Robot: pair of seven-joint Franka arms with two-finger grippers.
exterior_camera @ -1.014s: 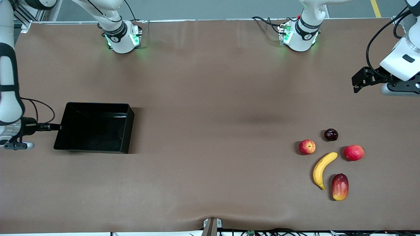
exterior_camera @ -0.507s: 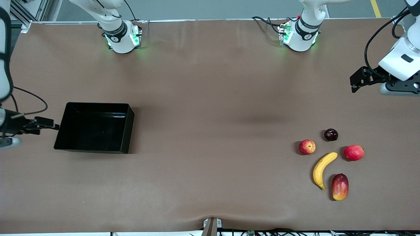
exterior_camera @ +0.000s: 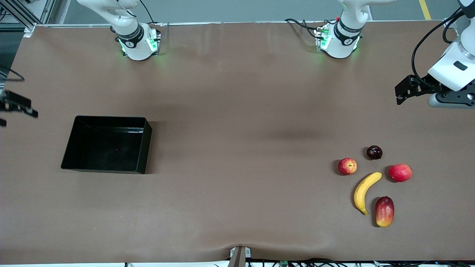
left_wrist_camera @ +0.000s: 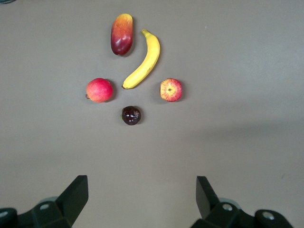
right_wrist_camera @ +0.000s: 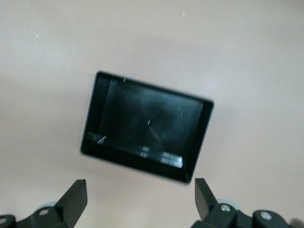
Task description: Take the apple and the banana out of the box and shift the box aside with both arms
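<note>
The black box rests on the table toward the right arm's end, with nothing in it. My right gripper hovers by the table's edge there, apart from the box. In the right wrist view it is open and empty, looking down on the box. The yellow banana and the red-yellow apple lie toward the left arm's end. My left gripper hangs over bare table at that end, open and empty, with the banana and apple in its view.
Around the banana lie a dark plum, a plain red round fruit and an oblong mango. The two arm bases stand along the table's edge farthest from the front camera. Brown tabletop stretches between box and fruits.
My right gripper opened at the box's end wall, pulled away from it and rose toward the robots' side. The box stayed put. The left arm barely shifted.
</note>
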